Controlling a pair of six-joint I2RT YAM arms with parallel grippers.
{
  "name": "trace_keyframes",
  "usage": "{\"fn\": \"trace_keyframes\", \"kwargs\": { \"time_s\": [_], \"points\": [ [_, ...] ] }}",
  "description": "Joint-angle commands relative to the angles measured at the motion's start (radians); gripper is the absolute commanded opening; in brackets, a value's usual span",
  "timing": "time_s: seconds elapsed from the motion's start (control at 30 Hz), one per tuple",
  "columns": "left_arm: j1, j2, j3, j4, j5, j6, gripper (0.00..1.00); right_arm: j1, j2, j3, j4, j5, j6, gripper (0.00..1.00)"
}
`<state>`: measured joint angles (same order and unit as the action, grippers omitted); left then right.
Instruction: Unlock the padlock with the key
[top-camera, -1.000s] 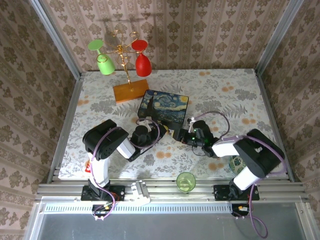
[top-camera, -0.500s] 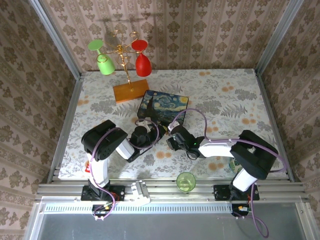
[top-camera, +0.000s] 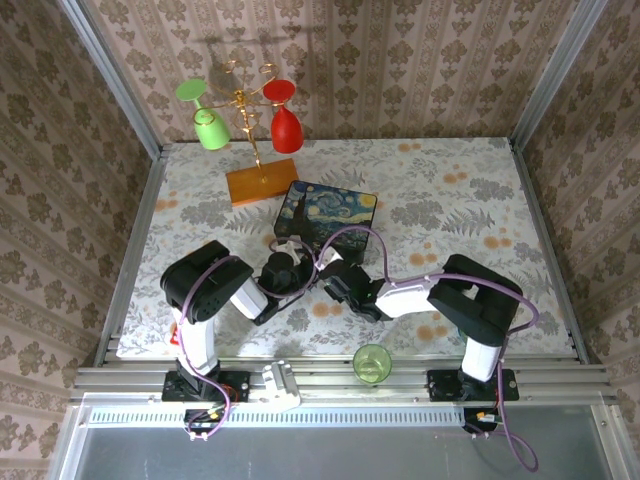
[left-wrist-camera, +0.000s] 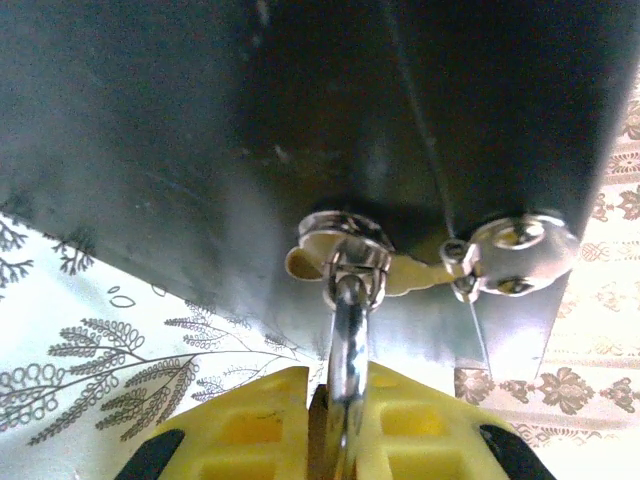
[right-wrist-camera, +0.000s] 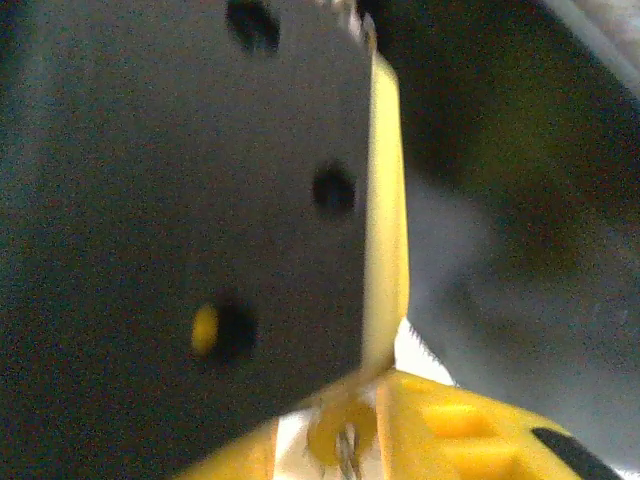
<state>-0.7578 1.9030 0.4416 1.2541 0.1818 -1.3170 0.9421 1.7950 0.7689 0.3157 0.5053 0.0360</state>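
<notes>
My left gripper is shut on the padlock. The silvery shackle rises from between the yellow fingers and passes through a metal loop on the front of the dark blue box. From above, the left gripper is at the box's near edge and my right gripper is pressed close against it from the right. The right wrist view is blurred. A small brass-coloured thing with a silvery sliver lies between the right gripper's yellow fingers. I cannot tell whether that sliver is the key or whether the fingers grip it.
The starry painted box lies mid-table, its metal clasp facing me. A wooden-based rack at the back holds a green glass and a red glass. A green cup stands at the near edge.
My right arm has swung left across the table until its gripper meets the left gripper at the padlock, and its jaws have narrowed. The left gripper has stayed put.
</notes>
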Motion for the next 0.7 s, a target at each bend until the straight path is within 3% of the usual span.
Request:
{"fn": "trace_keyframes", "kwargs": {
  "time_s": [0.0,0.17,0.43,0.67],
  "points": [
    [-0.009,-0.033,-0.02,-0.021,0.027,-0.012,0.0,0.003,0.019,0.031,0.016,0.044,-0.039,0.27],
    [-0.009,-0.038,-0.021,-0.016,0.031,-0.014,0.0,-0.01,-0.033,-0.043,0.065,-0.071,-0.053,0.15],
    [-0.009,-0.035,-0.023,0.006,0.044,-0.017,0.0,-0.114,-0.122,-0.104,0.062,-0.508,-0.034,0.08],
    [-0.009,-0.054,-0.04,0.016,0.042,-0.001,0.0,-0.331,-0.103,-0.175,0.271,-0.956,0.206,0.05]
  ]
}}
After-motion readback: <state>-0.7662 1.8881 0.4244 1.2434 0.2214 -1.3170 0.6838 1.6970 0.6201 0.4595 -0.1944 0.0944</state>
